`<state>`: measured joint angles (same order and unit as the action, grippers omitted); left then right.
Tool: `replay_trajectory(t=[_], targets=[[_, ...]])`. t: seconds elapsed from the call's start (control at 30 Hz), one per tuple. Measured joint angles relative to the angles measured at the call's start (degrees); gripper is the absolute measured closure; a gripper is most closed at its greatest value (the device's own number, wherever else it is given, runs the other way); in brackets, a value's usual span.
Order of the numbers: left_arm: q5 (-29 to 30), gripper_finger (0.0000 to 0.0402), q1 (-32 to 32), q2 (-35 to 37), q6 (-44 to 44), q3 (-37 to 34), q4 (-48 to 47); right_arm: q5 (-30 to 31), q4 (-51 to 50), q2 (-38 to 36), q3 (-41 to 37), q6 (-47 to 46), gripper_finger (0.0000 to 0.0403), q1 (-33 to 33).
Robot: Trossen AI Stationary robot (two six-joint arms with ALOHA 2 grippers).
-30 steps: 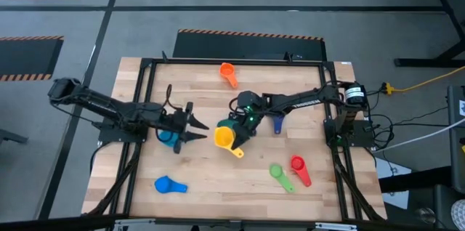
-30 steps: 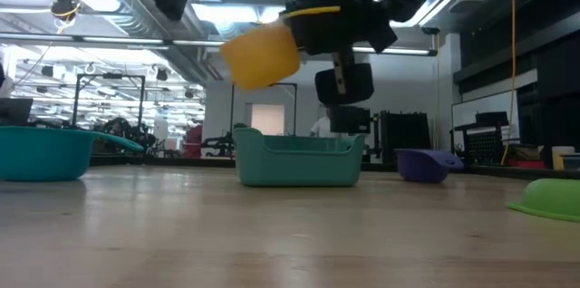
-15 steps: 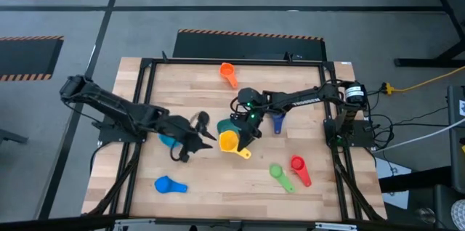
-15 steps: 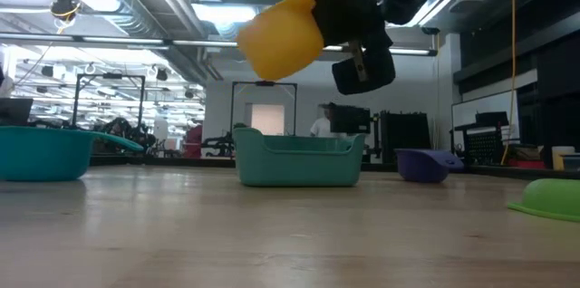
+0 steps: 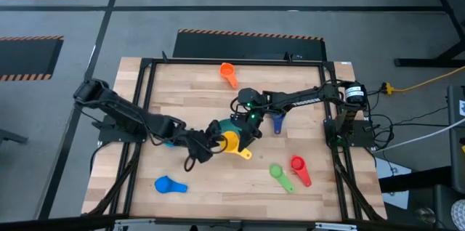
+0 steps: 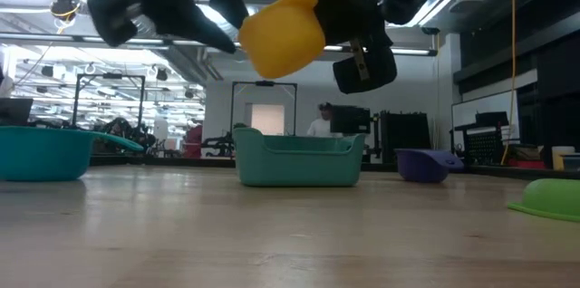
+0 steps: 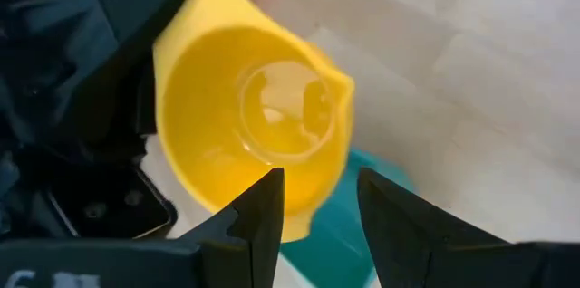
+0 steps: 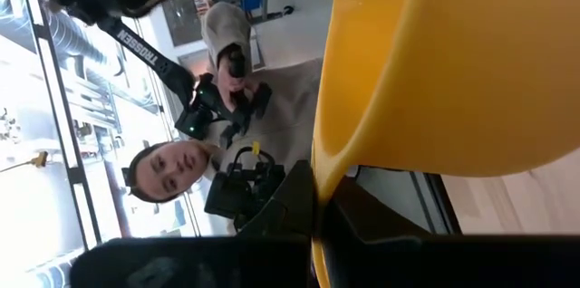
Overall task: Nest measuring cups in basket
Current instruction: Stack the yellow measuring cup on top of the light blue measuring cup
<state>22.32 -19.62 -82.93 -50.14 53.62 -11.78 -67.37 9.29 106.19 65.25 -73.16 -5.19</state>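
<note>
Wood table point(image 5: 196, 89) w/ black frame. On it: teal basket point(image 6: 297, 162) mid, orange cup point(image 5: 228, 74) far, dark blue cup point(image 5: 278, 123), green cup point(image 5: 280, 175) + red cup point(image 5: 298, 168) near right, light blue cup point(image 5: 169, 184) near left.

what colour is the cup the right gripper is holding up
Yellow cup, clearest in the low view, held above the teal basket.

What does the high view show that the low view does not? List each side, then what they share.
Only the high view: the orange cup, the red cup and a blue cup lying on the table.
Only the low view: the yellow cup is raised well above the basket, not in it.
Both: the right gripper holding the yellow cup, the left gripper close beside it.
</note>
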Motion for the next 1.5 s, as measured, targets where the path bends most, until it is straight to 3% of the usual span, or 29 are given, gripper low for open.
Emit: replay_trajectory(t=[0.4, 0.8, 1.5], targets=[[1.1, 0.0273, 0.2, -3.7, -6.0, 1.6, -0.2, 0.0, 0.3, 0.0, 0.0, 0.1, 0.0395, 0.0], [-0.8, 0.0393, 0.0, -3.8, -6.7, 1.6, -0.6, 0.3, 0.5, 0.0, 0.0, 0.1, 0.0387, -0.1], [-2.1, 0.0398, -1.4, -3.8, -5.6, 1.5, -0.5, 2.6, 0.4, -0.1, 0.0, 2.9, 0.0376, 0.0]])
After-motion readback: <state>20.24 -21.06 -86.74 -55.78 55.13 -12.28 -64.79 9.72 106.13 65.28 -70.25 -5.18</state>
